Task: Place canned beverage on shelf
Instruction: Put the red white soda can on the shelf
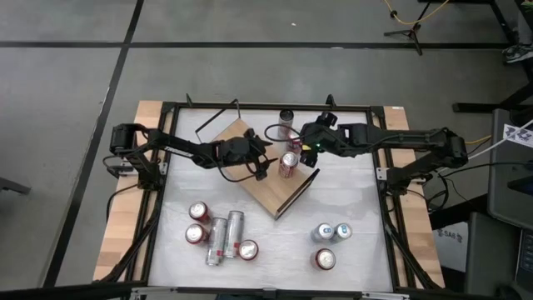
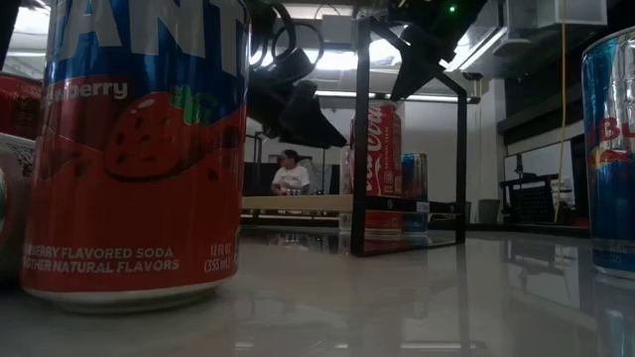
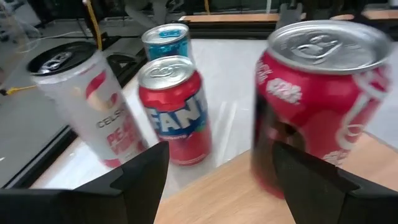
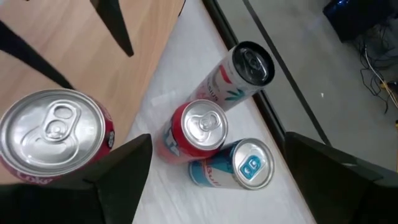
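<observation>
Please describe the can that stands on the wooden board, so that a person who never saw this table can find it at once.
Find the light-brown wooden shelf lying askew in the middle of the white table, between the left gripper and the right gripper. One red Coca-Cola can stands upright near its back edge. It is the only can on wood; the others rest on the white tabletop.

We are seeing the white table (image 1: 350, 200) carrying the wooden shelf (image 1: 265, 190) — angled, one red cola can (image 1: 289, 163) standing on it — with loose cans (image 1: 218, 233) sitting nearby.

Soda can (image 2: 134, 149) top cropped off
</observation>
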Controlling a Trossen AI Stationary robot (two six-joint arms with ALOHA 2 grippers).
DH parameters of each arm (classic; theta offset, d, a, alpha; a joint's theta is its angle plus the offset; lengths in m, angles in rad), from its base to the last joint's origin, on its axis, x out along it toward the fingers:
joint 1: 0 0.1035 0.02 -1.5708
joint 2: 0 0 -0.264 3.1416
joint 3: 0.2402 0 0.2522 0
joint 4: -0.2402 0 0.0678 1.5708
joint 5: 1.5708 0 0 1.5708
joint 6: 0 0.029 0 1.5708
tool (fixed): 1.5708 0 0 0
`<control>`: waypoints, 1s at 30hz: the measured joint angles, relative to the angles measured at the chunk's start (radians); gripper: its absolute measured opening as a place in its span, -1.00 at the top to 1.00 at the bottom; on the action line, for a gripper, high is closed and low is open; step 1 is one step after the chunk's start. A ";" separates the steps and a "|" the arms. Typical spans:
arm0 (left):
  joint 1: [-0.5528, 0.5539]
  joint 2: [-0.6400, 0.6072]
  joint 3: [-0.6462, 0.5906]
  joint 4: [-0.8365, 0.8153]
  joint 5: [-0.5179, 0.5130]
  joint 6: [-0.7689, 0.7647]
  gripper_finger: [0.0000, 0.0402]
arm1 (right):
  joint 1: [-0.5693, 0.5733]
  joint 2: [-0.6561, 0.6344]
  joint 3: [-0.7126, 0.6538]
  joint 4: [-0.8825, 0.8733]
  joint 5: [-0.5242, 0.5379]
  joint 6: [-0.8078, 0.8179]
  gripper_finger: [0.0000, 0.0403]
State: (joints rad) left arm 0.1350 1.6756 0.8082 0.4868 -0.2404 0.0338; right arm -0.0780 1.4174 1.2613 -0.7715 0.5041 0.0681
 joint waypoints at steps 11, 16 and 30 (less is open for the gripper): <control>-0.024 0.000 0.000 0.057 0.026 0.000 -0.38 | 0.000 0.000 0.000 0.003 -0.018 0.000 -0.78; -0.033 0.000 0.000 0.078 0.034 0.006 -0.38 | 0.000 0.000 0.000 0.005 -0.026 0.001 -0.78; 0.004 0.000 0.000 0.063 -0.021 -0.006 -0.38 | 0.000 0.000 0.000 0.005 -0.026 0.000 -0.78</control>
State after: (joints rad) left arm 0.1386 1.6756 0.8078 0.5501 -0.2611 0.0280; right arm -0.0780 1.4174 1.2613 -0.7662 0.4782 0.0685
